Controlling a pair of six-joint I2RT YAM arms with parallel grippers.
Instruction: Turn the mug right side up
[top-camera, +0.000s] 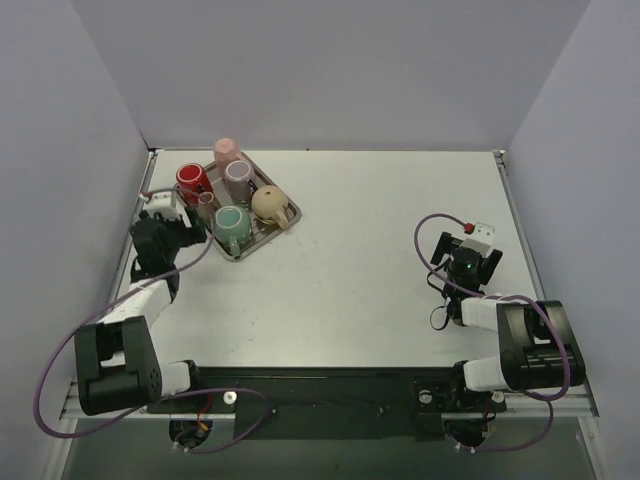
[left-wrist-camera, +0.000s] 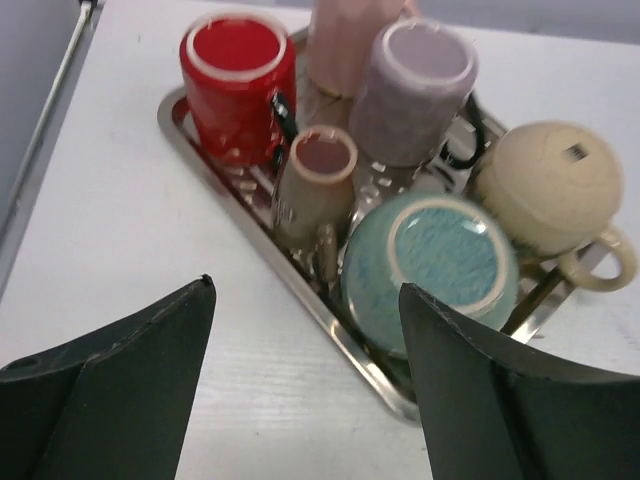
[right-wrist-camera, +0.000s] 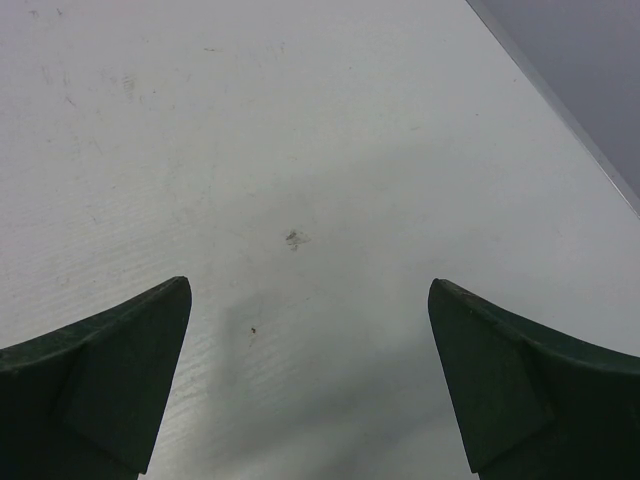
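Observation:
Several mugs stand base up in a metal tray (left-wrist-camera: 345, 339) at the back left of the table. Nearest my left gripper (left-wrist-camera: 305, 285) is a teal mug (left-wrist-camera: 440, 265), just beyond its right finger. Behind it stand a small taupe mug (left-wrist-camera: 315, 180), a red mug (left-wrist-camera: 237, 80), a mauve mug (left-wrist-camera: 412, 85), a pink mug (left-wrist-camera: 340, 40) and a cream mug (left-wrist-camera: 548, 185) with its handle to the right. The left gripper (top-camera: 195, 232) is open and empty at the tray's near left rim (top-camera: 270, 238). My right gripper (right-wrist-camera: 310, 285) is open over bare table, far right (top-camera: 447, 245).
The table's left edge runs close beside the left arm (top-camera: 140, 260). In the right wrist view the table's right edge (right-wrist-camera: 560, 100) shows at the upper right. Grey walls enclose the table on three sides.

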